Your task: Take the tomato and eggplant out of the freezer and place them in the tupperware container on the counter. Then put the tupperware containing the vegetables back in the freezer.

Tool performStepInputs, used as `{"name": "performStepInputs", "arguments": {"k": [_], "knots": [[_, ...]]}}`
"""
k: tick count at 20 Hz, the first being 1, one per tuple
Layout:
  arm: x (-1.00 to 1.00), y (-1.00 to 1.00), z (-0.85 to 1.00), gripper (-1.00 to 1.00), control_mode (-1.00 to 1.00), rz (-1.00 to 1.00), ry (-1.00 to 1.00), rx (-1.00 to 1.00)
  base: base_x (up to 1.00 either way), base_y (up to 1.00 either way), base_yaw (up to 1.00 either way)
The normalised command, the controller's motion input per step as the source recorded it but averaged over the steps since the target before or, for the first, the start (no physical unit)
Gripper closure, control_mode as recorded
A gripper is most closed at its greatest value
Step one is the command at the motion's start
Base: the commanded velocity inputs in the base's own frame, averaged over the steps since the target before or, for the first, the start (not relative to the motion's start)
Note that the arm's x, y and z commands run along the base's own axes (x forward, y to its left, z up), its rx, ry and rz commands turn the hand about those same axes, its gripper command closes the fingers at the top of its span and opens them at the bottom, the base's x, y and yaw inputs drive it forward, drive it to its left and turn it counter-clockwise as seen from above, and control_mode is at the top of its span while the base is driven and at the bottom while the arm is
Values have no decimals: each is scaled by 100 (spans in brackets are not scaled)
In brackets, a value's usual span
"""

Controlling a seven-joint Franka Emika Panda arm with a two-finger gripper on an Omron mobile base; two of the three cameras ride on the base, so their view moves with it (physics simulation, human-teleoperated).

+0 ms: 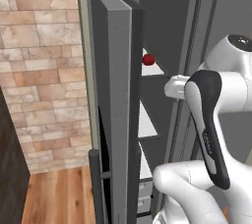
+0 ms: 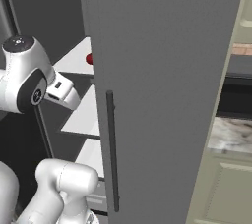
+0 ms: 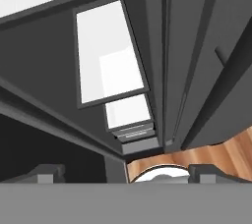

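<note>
Item one: the tall dark grey freezer (image 1: 162, 16), one in number, long axis upright, its thick grey left-hand door (image 2: 162, 95) swung open toward me. From my left base camera the door shows edge-on; from my right base camera the broad face of the closed right-hand door stands beside the open compartment. One vertical black bar handle (image 2: 111, 149) runs down that closed door's face, parallel to the freezer's long axis.

Item two: white inner shelves (image 1: 146, 120), lying level one above another. I count three from my right base camera; further pale drawer fronts (image 1: 143, 193) sit below them, and I cannot tell their number.

Item three: my own white arm with dark joints (image 1: 209, 129), one, rising beside the open compartment and reaching in at the level of the upper shelves.

Item four: my claw (image 3: 126, 171), one, fingers spread wide apart with nothing between them. My hand camera looks along the shelf edges and down to the floor.

Item five: the small round glossy red tomato (image 1: 148, 60), one, resting on the uppermost visible shelf toward its front edge, partly hidden behind a door's edge in both base cameras. Being round, it has no long axis to report. My claw is apart from it.

Setting: a wall of tan and beige stone blocks (image 1: 42, 70) left of the freezer, warm wooden plank floor (image 1: 59, 198) below, and to the right a strip of veined marble bench (image 2: 231, 134) over an olive-green panelled cabinet door (image 2: 231, 188).
</note>
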Motion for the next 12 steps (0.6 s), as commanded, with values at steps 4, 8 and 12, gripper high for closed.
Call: {"name": "performStepInputs", "arguments": {"k": [4, 8, 12], "knots": [[27, 33, 27, -100, -100, -16, -16, 2, 0, 0, 0], [70, 38, 28, -100, -100, -20, -11, 2, 0, 0, 0], [96, 12, 20, -100, -100, -12, 0, 8, 0, 0, 0]]}}
